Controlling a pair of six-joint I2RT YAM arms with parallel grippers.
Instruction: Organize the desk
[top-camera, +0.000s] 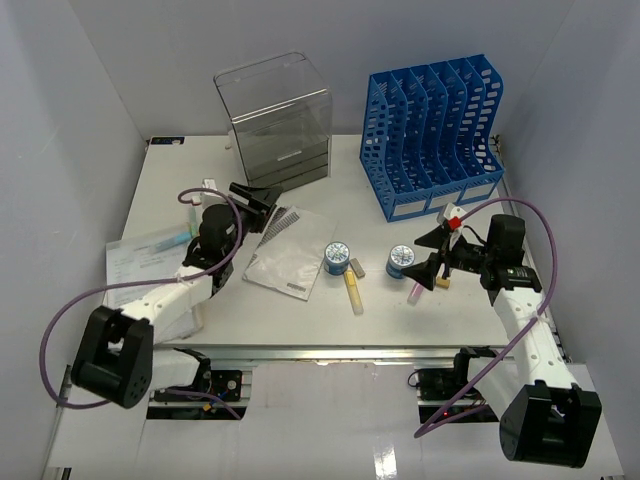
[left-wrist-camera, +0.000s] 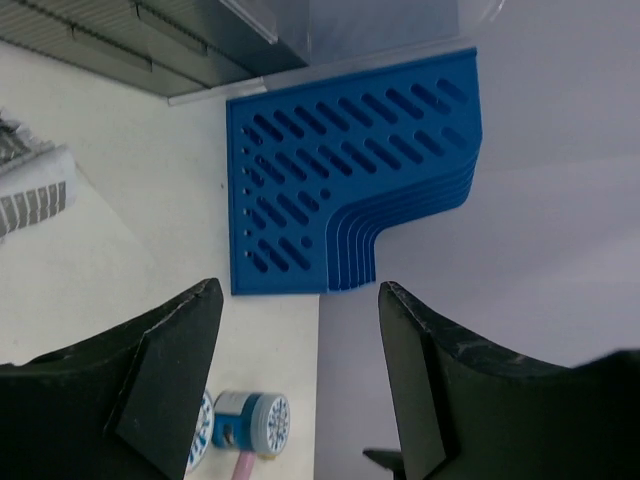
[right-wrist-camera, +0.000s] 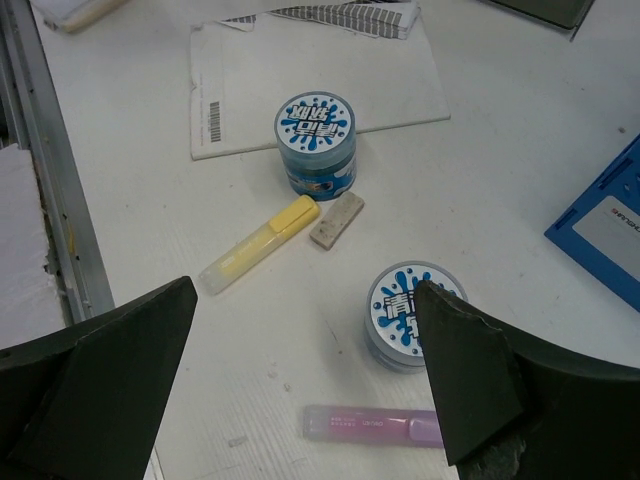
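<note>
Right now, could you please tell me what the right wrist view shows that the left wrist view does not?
Only the right wrist view shows the yellow highlighter, the eraser beside it, and the metal rail. Only the left wrist view shows the whole slotted side of the blue file rack. Both show the white desk, blue-lidded tubs and the rack, though only its corner appears in the right wrist view.
</note>
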